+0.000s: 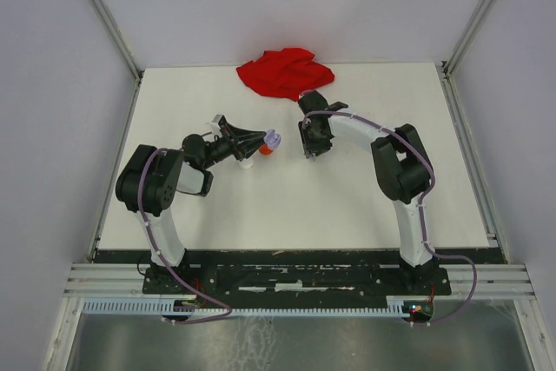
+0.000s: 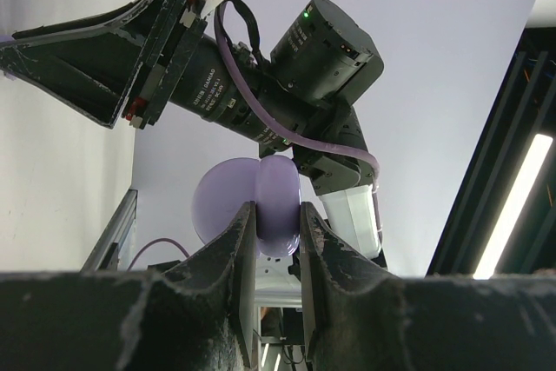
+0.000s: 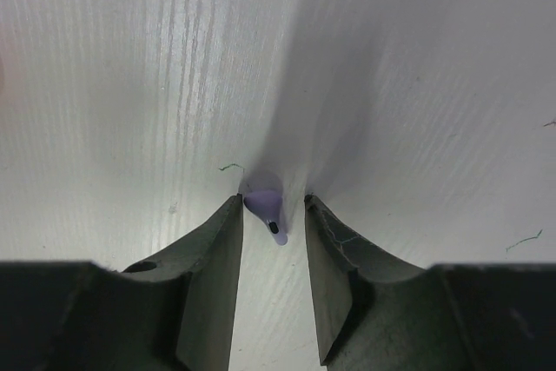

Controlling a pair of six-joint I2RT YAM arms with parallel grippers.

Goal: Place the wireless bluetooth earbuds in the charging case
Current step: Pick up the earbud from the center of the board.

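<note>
One red cloth [image 1: 285,71] lies at the far edge of the table [image 1: 347,206], and two arms, the left arm [image 1: 161,188] and the right arm [image 1: 401,171], stand at its near edge. There is one lavender case [image 2: 276,206], open into two round halves, with one small red-orange piece [image 1: 265,151] just beside it, too small to name. One lavender earbud [image 3: 268,206] lies on the table, nearer its far edge than its near one.

A crumpled red cloth [image 1: 287,71] lies far back on the table [image 1: 347,206].
</note>
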